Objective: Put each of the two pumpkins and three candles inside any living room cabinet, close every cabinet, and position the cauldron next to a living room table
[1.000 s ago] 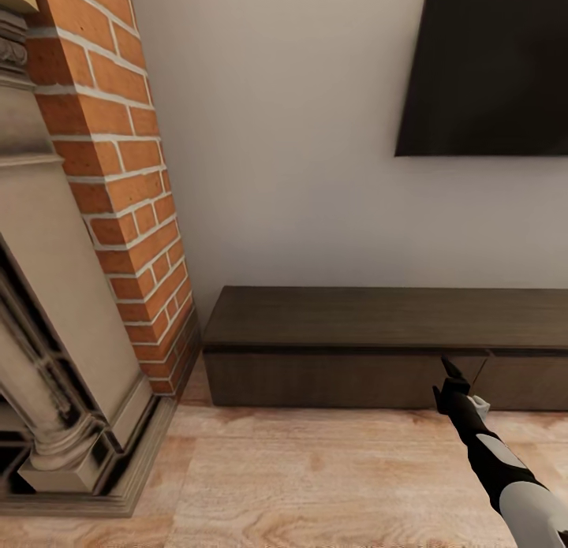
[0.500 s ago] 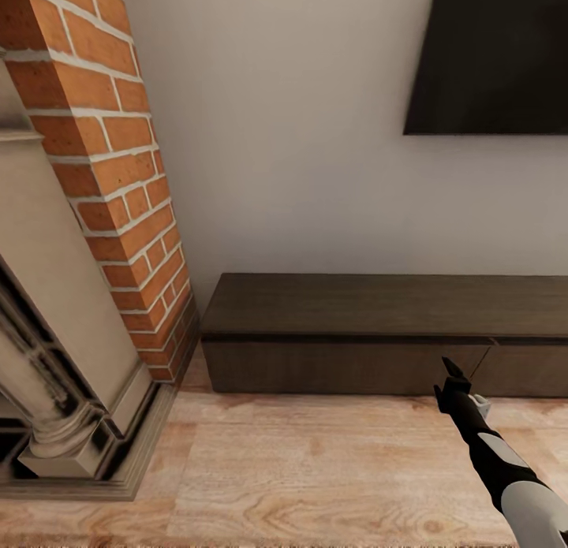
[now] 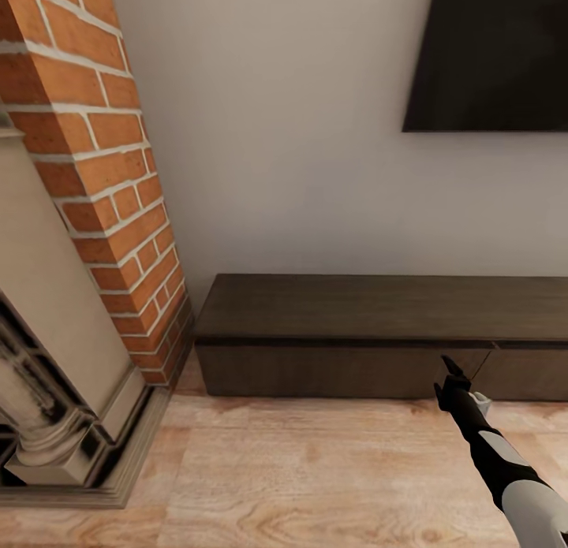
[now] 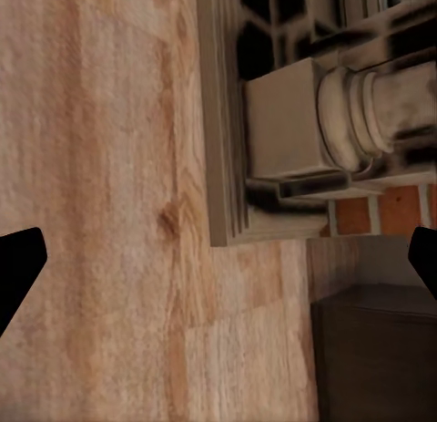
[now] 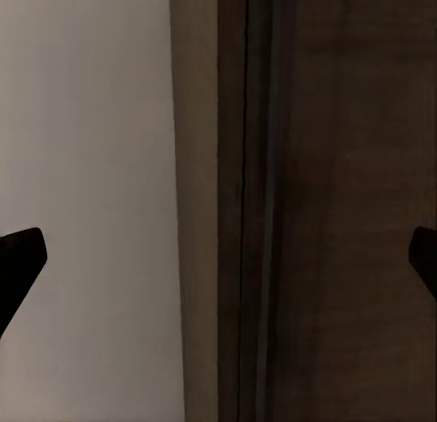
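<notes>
At the lower right of the head view the right arm (image 3: 505, 473) is stretched forward, its gripper (image 3: 452, 372) raised in front of the cabinet (image 3: 379, 335), level with the seam between two drawer fronts. In the right wrist view the two fingertips (image 5: 20, 258) are seen far apart at opposite edges, with nothing between them; beyond them lie the dark wood and the pale wall (image 5: 86, 167). The left gripper (image 4: 218, 267) is likewise spread and empty, above the floor (image 4: 109, 167) near the fireplace base (image 4: 282, 130).

The cabinet runs across the middle of the head view, against the wall, all fronts flush and handleless. Above it, at upper right, a dark screen (image 3: 493, 51) is mounted; the brick column (image 3: 95, 162) fills the upper left.

No candle, pumpkin or cauldron is visible. With no handles, a fingertip may slip off the seam and fail to draw a front out. A further advance might drive the gripper into the front.
</notes>
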